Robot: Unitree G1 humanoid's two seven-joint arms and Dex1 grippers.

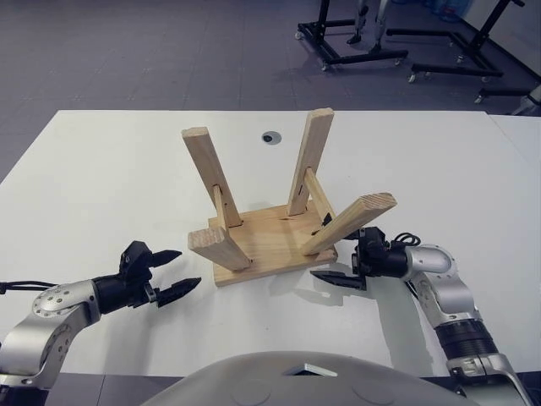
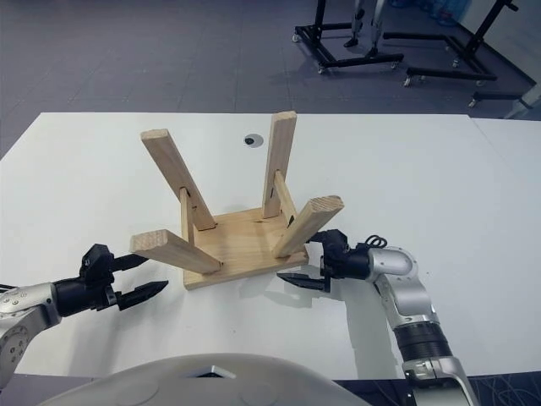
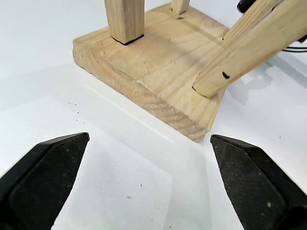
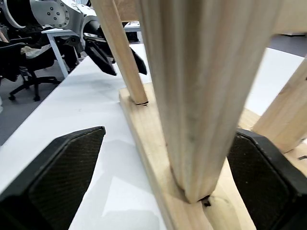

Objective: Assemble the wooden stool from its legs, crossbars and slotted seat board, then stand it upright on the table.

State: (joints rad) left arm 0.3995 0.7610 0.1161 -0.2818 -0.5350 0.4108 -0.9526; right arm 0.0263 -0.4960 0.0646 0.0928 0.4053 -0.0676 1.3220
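White desk (image 1: 93,169) bearing the inverted wooden stool (image 1: 292,190), its seat board (image 1: 266,252) flat and four legs splayed upward: the left jaws, spread wide, sit just short of the board's nearest corner, while the right jaws, likewise parted, straddle one leg (image 1: 353,220) near its base.

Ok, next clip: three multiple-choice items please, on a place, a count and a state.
1. The pale wooden slotted seat board lies: A flat on the white table; B in the air; C on the floor.
2. The pale wooden legs standing up from it number: A two; B three; C four.
3. The left jaws are: A shut on a leg; B open, holding nothing; C shut on the board.
Answers: 1 A, the board rests on the tabletop; 2 C, four legs rise; 3 B, they stand apart with nothing between.
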